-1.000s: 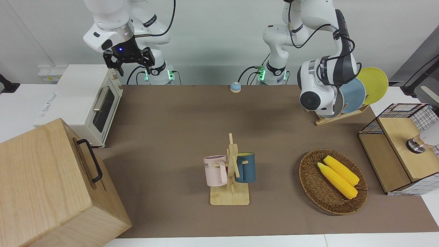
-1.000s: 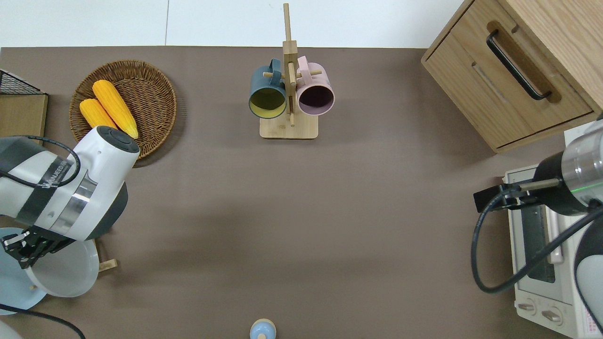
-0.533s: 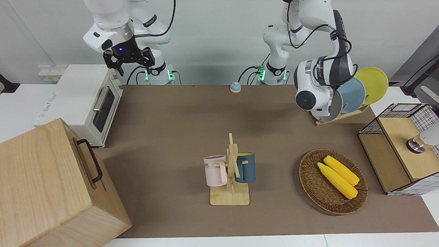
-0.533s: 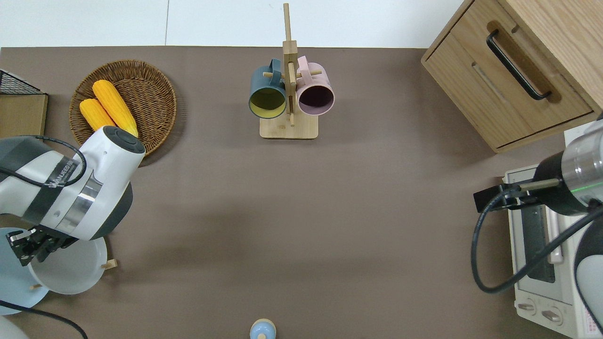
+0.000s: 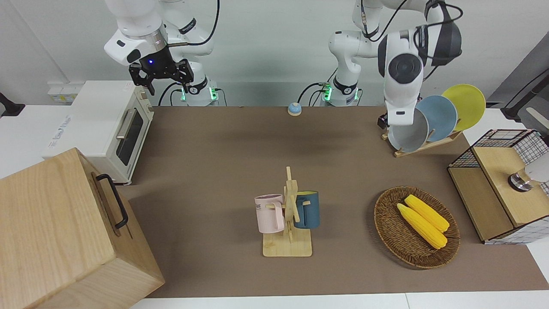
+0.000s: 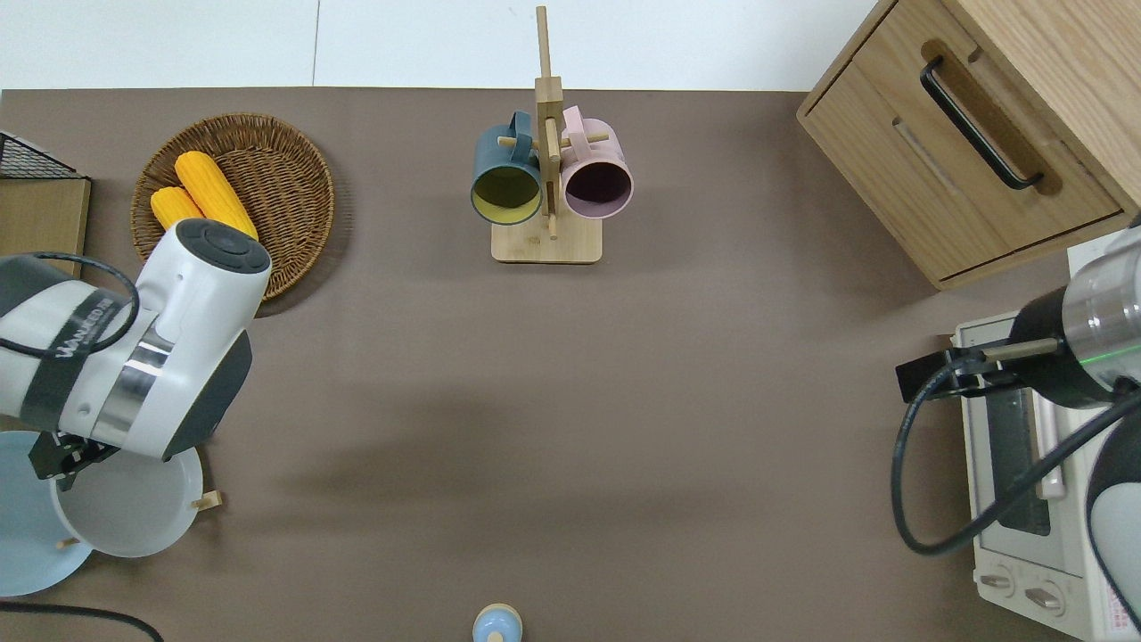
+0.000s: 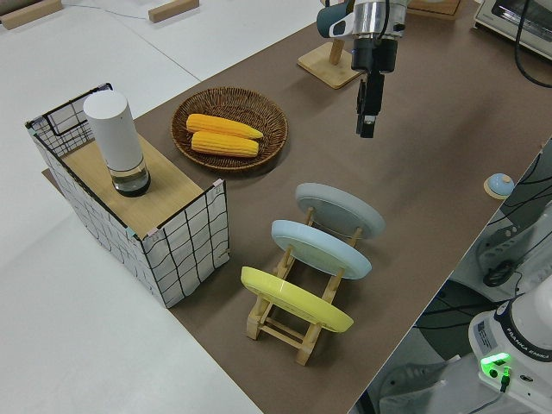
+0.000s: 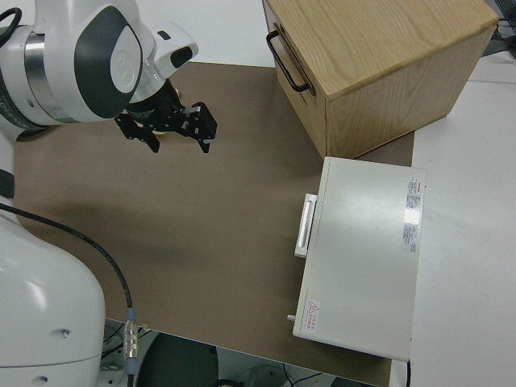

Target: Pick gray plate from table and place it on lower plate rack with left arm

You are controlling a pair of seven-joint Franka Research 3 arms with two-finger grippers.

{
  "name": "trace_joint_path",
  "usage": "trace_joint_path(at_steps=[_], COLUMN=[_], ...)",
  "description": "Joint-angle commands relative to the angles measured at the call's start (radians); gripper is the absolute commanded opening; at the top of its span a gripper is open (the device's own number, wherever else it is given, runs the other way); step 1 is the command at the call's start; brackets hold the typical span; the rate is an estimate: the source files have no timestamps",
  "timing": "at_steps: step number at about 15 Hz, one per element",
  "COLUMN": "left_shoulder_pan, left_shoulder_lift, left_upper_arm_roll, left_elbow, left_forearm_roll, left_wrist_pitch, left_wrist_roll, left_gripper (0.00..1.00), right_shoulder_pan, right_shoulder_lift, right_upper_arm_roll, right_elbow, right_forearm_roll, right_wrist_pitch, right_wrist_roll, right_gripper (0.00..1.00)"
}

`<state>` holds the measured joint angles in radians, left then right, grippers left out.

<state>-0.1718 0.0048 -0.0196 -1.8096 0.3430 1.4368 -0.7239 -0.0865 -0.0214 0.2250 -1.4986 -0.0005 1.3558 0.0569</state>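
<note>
The gray plate (image 5: pixel 407 131) stands tilted in the lowest slot of the lower plate rack (image 5: pixel 424 146), farther from the robots than the sky-blue plate (image 5: pixel 439 116) and the yellow plate (image 5: pixel 465 105) in the same rack. It also shows in the overhead view (image 6: pixel 125 513) and the left side view (image 7: pixel 339 210). My left gripper (image 7: pixel 368 129) hangs raised over the gray plate's rim, apart from it, open and empty. In the overhead view the left gripper (image 6: pixel 53 456) is partly hidden under the wrist. My right gripper (image 8: pixel 179 143) is open, and the right arm is parked.
A wooden mug stand (image 5: pixel 288 246) with two mugs stands mid-table. A wicker basket (image 5: pixel 379 214) with corn and a wire-sided box (image 5: pixel 497 171) lie toward the left arm's end. A toaster oven (image 5: pixel 103 124) and a wooden cabinet (image 5: pixel 55 231) fill the right arm's end.
The left arm has risen and its gripper has let go of the gray plate, which stays leaning in the rack's lowest slot. The right arm has not moved.
</note>
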Motion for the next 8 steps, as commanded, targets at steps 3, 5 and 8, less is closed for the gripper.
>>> trace_joint_path(at_steps=[3,5,8], left_shoulder_pan=[0.008,0.034,0.055], left_shoulder_lift=[-0.109,-0.138,-0.170], left_upper_arm_roll=[-0.007,0.015,0.073], left_elbow=[-0.008,0.019,0.041], left_forearm_roll=[-0.070,-0.165,-0.297], left_wrist_pitch=[0.068,0.077,0.085], left_wrist_roll=[0.275,0.502,0.667], left_gripper=[0.99,0.99,0.99], right_shoulder_pan=[-0.013,-0.015,-0.015], right_shoulder_lift=[-0.005,-0.005,-0.005], right_upper_arm_roll=[0.007,0.007,0.007], right_elbow=[0.006,0.006,0.006], right_forearm_roll=[0.004,0.004,0.004], right_wrist_pitch=[-0.015,-0.015,-0.015], right_wrist_roll=[-0.003,-0.003,-0.003], right_gripper=[0.990,0.987,0.987])
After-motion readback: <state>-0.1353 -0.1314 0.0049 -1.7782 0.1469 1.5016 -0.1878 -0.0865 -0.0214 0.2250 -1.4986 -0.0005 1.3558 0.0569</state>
